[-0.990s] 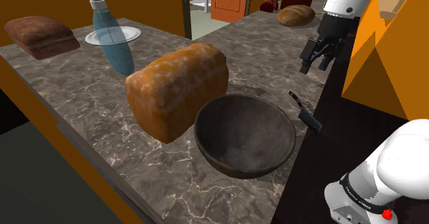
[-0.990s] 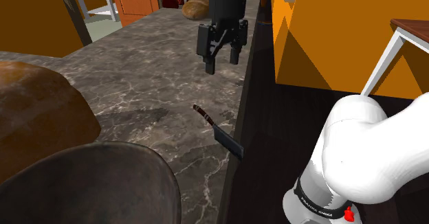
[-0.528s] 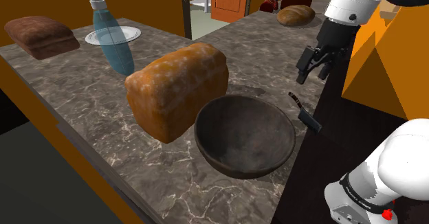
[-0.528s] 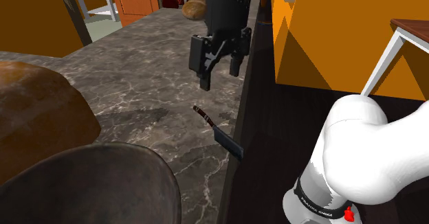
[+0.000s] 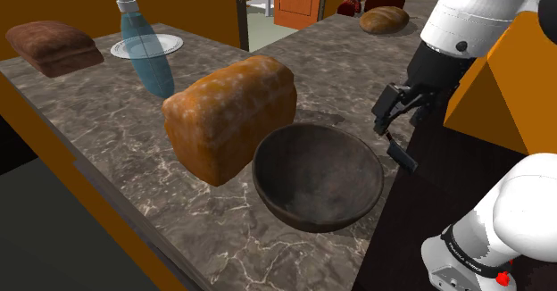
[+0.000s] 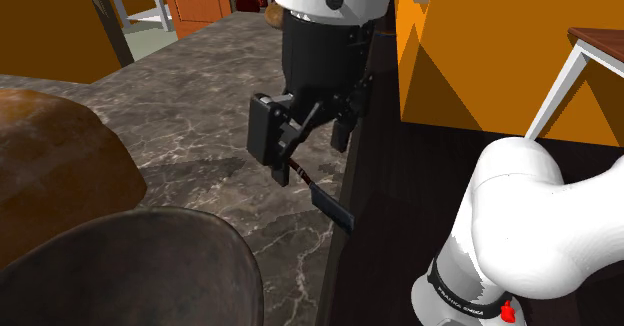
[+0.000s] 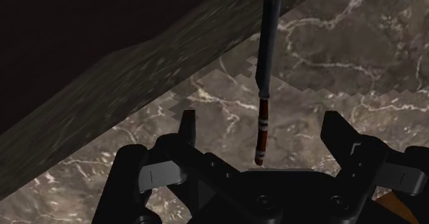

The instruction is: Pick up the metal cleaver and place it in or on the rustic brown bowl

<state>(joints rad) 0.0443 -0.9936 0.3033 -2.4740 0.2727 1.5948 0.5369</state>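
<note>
Approach stage of the pick. The all-black two-finger hand (image 5: 394, 124) hangs low over the dark marbled stone surface (image 5: 107, 128), fingers spread wide and clasping nothing. The small cleaver, with a dark metal blade and a red-brown banded handle (image 7: 261, 130), lies flat at the surface's edge, just beside the round, dark brown rustic bowl (image 5: 312, 184), and is apart from it. In the wrist view the handle lies between the two fingers (image 7: 187, 125), neither of which touches it, while the blade (image 7: 267, 44) reaches to the surface's edge and appears to jut past it. Nothing of the task is done as judged here: closing on the handle, the lift and the carry to the empty bowl all remain. In the second exterior view the hand (image 6: 310, 162) covers only the end of the handle. The hand's height above the handle is hard to make out, and the bowl (image 6: 130, 274) is cut off by the frame.
</note>
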